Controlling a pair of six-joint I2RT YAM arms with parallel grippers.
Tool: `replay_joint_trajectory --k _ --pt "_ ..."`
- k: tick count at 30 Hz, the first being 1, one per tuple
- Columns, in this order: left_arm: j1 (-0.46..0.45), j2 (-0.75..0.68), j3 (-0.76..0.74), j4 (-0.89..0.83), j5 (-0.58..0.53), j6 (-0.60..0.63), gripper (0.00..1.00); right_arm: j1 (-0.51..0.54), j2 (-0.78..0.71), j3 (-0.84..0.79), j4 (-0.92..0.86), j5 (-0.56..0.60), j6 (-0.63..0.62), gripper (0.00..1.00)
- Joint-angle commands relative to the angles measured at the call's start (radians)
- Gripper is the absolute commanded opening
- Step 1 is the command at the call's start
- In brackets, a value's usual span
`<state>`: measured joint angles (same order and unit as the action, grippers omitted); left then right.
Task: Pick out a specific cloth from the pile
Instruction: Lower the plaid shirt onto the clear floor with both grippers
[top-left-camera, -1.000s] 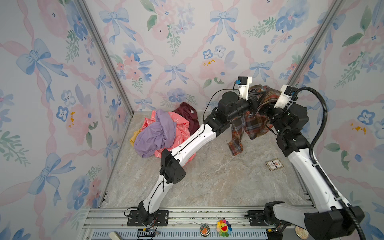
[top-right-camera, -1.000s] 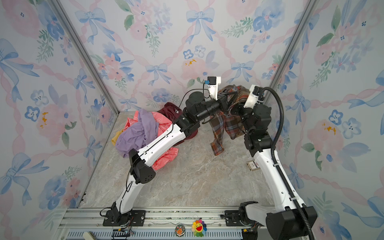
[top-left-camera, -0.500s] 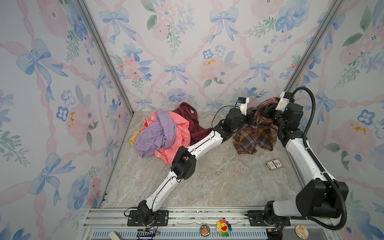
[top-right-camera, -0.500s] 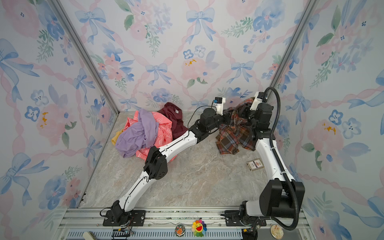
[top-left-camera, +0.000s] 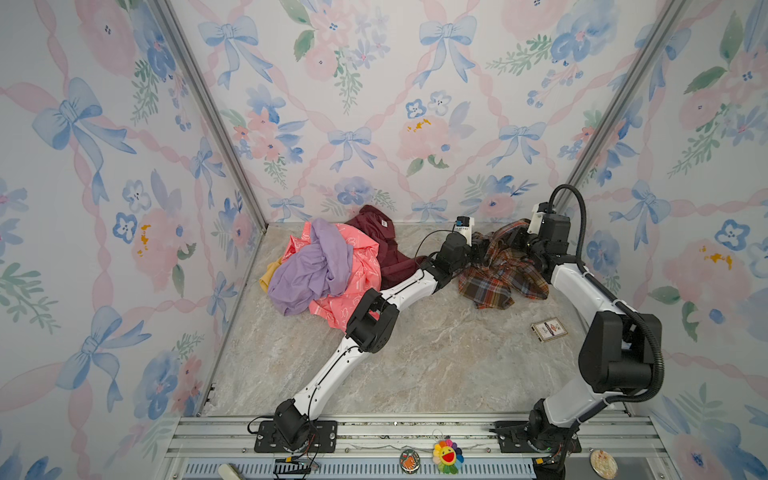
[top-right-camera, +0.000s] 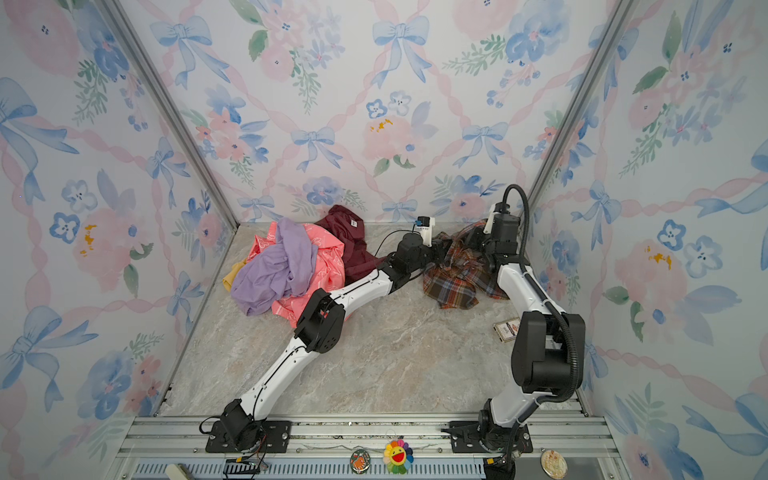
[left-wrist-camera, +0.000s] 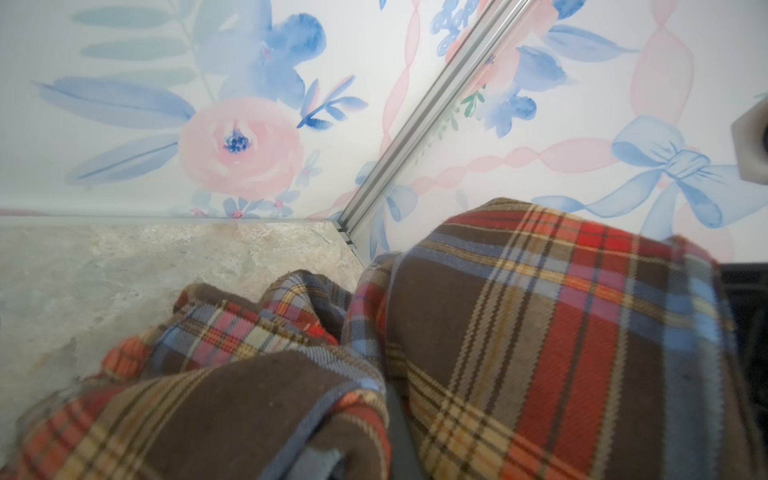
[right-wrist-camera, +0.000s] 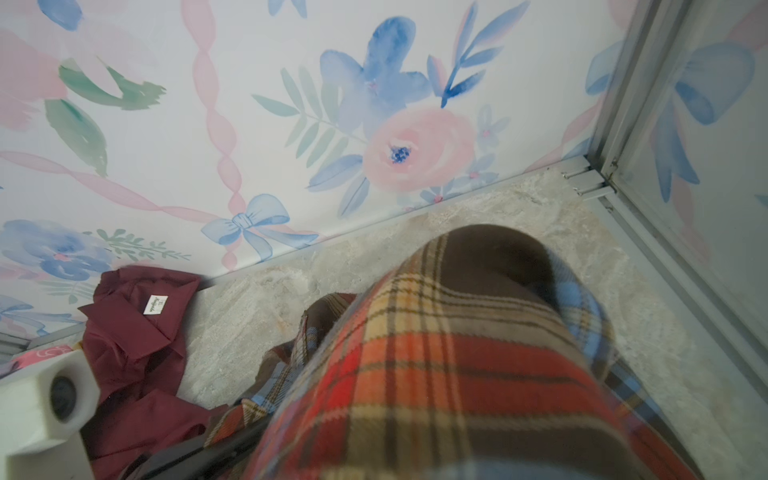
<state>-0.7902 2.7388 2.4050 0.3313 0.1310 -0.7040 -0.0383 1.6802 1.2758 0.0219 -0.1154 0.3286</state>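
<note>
The cloth, plaid in brown, orange-red, yellow and blue, lies crumpled on the marble table at the back right, apart from the pile. My left gripper reaches across to its left edge and is shut on a raised fold. My right gripper is shut on its far right edge. In both wrist views the plaid cloth drapes over the jaws and hides them.
The pile holds a lilac garment, a coral-pink printed one, a maroon one with a white tag and a mustard one. A small card lies at the right. The walls' back right corner is close.
Both grippers came down with the plaid cloth. It hung in the air a second ago and now rests crumpled on the table.
</note>
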Motion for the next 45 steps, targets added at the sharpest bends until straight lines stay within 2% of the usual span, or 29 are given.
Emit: replay_joint_trajectory --k 1,5,11,14,18,20,24,27,30,34,35,36,42,45 --pt "-0.012 0.049 0.021 0.038 0.025 -0.045 0.0 0.016 0.06 0.062 -0.139 0.051 -0.008 0.0" --pt "-0.021 0.076 0.017 0.045 0.03 -0.087 0.0 0.029 0.159 0.129 -0.281 0.086 0.009 0.0" --pt "-0.024 0.07 -0.02 0.063 0.046 -0.156 0.0 0.034 0.303 0.242 -0.441 0.072 0.043 0.0" --pt "-0.021 0.051 -0.058 0.069 0.037 -0.17 0.06 0.03 0.349 0.276 -0.481 0.072 0.065 0.0" --pt "-0.024 0.021 -0.116 0.083 0.002 -0.176 0.26 0.01 0.426 0.334 -0.562 0.045 0.093 0.0" --pt "-0.031 0.011 -0.145 0.092 -0.014 -0.172 0.43 0.006 0.463 0.368 -0.61 0.038 0.092 0.0" --pt "-0.059 -0.014 -0.189 0.105 -0.088 -0.123 0.72 0.005 0.47 0.347 -0.615 0.03 0.091 0.26" --pt "-0.07 -0.032 -0.199 0.104 -0.131 -0.086 0.84 -0.001 0.447 0.323 -0.604 0.042 0.076 0.46" --pt "-0.07 -0.06 -0.218 0.106 -0.148 -0.052 0.97 -0.006 0.4 0.312 -0.602 0.066 0.059 0.61" --pt "-0.064 -0.148 -0.275 0.122 -0.131 -0.014 0.98 -0.023 0.262 0.246 -0.521 0.087 0.075 0.86" --pt "-0.06 -0.179 -0.3 0.126 -0.131 -0.009 0.98 -0.029 0.231 0.246 -0.517 0.096 0.077 0.95" --pt "-0.054 -0.208 -0.323 0.127 -0.13 -0.004 0.98 -0.033 0.206 0.255 -0.529 0.103 0.077 0.97" --pt "-0.026 -0.402 -0.48 0.129 -0.088 0.038 0.98 -0.041 0.084 0.284 -0.624 0.157 0.018 0.97" --pt "-0.017 -0.469 -0.536 0.106 -0.055 0.088 0.98 -0.051 0.049 0.272 -0.65 0.127 -0.007 0.97"
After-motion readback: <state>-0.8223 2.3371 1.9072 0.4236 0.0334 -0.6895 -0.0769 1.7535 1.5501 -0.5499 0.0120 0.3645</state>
